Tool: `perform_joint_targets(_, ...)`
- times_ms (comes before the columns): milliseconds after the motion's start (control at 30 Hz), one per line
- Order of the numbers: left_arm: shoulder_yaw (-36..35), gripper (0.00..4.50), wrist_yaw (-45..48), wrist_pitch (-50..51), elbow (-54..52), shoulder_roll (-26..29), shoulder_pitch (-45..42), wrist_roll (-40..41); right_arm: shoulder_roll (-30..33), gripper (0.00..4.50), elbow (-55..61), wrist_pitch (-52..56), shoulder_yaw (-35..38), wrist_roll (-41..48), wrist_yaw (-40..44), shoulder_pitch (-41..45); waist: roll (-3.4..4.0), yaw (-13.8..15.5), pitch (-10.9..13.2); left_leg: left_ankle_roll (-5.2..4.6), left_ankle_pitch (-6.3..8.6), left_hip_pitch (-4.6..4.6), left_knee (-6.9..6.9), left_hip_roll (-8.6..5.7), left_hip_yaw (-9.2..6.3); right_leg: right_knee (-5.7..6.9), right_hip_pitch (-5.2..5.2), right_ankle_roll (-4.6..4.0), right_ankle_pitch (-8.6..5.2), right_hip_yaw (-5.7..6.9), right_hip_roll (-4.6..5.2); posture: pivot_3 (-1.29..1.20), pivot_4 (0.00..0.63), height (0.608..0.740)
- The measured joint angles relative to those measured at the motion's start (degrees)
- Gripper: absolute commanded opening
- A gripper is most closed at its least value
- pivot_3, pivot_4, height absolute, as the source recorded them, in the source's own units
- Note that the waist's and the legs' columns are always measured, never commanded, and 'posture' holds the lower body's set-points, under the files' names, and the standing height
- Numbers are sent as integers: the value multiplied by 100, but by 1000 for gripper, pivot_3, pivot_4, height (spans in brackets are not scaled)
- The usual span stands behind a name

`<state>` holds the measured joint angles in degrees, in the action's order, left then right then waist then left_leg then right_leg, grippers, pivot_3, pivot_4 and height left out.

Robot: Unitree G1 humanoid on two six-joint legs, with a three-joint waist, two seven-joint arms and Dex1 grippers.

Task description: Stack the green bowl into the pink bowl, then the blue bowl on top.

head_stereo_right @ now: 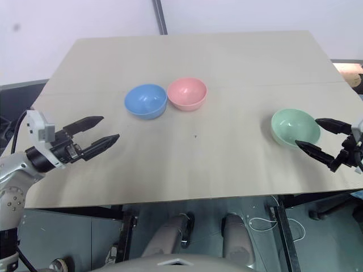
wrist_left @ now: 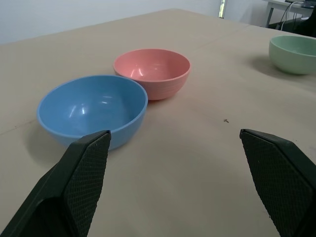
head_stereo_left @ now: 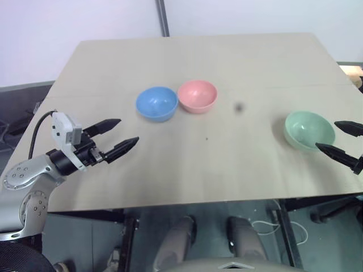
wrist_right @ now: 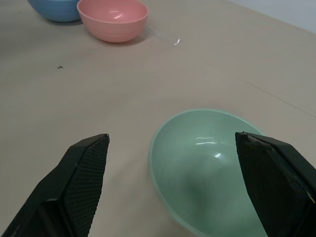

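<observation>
left gripper [head_stereo_left: 117, 139]: jaws spread wide, nothing in them, hovering over the table [head_stereo_left: 187, 170] near its left edge, aimed toward the blue bowl. Looks like it's moving slowly toward that bowl now.
blue bowl [head_stereo_left: 156, 103]: mid-table, upright, empty, just beside the pink one on its left, maybe touching; goes on last.
pink bowl [head_stereo_left: 197, 96]: upright, empty, the stack base. Shouldn't get nudged on approach.
green bowl [head_stereo_right: 294, 127]: far right of table, well apart from the other two, upright, empty. First thing to move.
right gripper [head_stereo_right: 315, 137]: jaws wide apart, holding nothing, right at the green bowl's near-right side, not closed on it.
step in hand: judged as grabbing green w/ right arm. One finger inside the rim, one outside, pinch the wall, lift straight, keep level, lower centred into pink.
risk: smooth rim could slip; light bowl may skid if bumped.
materials: bowls are smooth glossy plastic, round, thin-walled, same size, so should nest. Table is a pale matte wood-look top, flat.
</observation>
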<state>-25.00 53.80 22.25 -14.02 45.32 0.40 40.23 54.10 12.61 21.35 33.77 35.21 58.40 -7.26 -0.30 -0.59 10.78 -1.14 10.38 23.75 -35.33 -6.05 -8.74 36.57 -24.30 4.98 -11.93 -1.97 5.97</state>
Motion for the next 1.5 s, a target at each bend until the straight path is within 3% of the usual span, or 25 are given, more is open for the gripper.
perform_joint_targets(433, 240, 4440, 64, 523, -4, 58, -529, 171, 21, 4439, 280, 284, -278, 3, -133, 459, -5, 2, 2, -4, 2, -3, -1, 11, 28, 0, -6, 3, 1, 0, -3, 0, 150, 740)
perform_joint_targets(700, 606, 4440, -284, 633, -412, 24, -742, -20, -279, 4439, 505, 325, -833, 58, -342, 1004, -7, 5, 3, -3, 2, -4, -2, 14, 31, 0, -5, 2, 4, 0, -5, 0, 150, 740)
perform_joint_targets(833, 1882, 4440, -851, 614, -901, 130, -1541, -1247, -720, 4439, 970, 341, -1444, 307, -418, 1464, -18, 35, 7, -3, 2, -1, -7, 15, 35, 0, -4, 4, 12, 8, -19, 0, 150, 740)
perform_joint_targets(967, 3504, 4440, -609, 252, -273, 578, -3409, -3012, -987, 4439, 1190, 280, -1982, 135, -566, 1593, -27, 139, 12, -9, -3, -1, -13, 12, 46, -4, 3, 10, 21, 21, -29, 0, 150, 740)
perform_joint_targets(1133, 4738, 4440, -266, -199, 1444, -77, -5064, -4355, -1072, 4439, 1309, 213, -2156, -10, -716, 1597, -28, 135, 12, -26, -12, 9, -6, 11, 37, -29, 3, 30, 33, 29, -33, 0, 150, 740)
perform_joint_targets(1367, 5671, 4440, 23, -1501, 3511, -974, -5913, -5378, -1131, 4439, 1675, 170, -1953, -101, -1009, 1158, -36, 123, 19, -26, -11, 14, 2, 14, 34, -37, -2, 10, 46, 30, -36, 0, 150, 740)
perform_joint_targets(1467, 5769, 3583, -2, -2094, 4329, -1353, -6163, -5685, -1150, 4500, 1886, 170, -1813, -123, -1141, 823, -38, 137, 21, -27, -10, 17, -3, 12, 35, -39, 1, 17, 45, 31, -33, 0, 150, 740)
perform_joint_targets(1500, 5842, 3087, 6, -2341, 4559, -1449, -6230, -5784, -1165, 4500, 1942, 170, -1765, -124, -1184, 730, -39, 131, 21, -28, -10, 17, -6, 12, 37, -39, 1, 26, 42, 30, -33, 0, 150, 740)
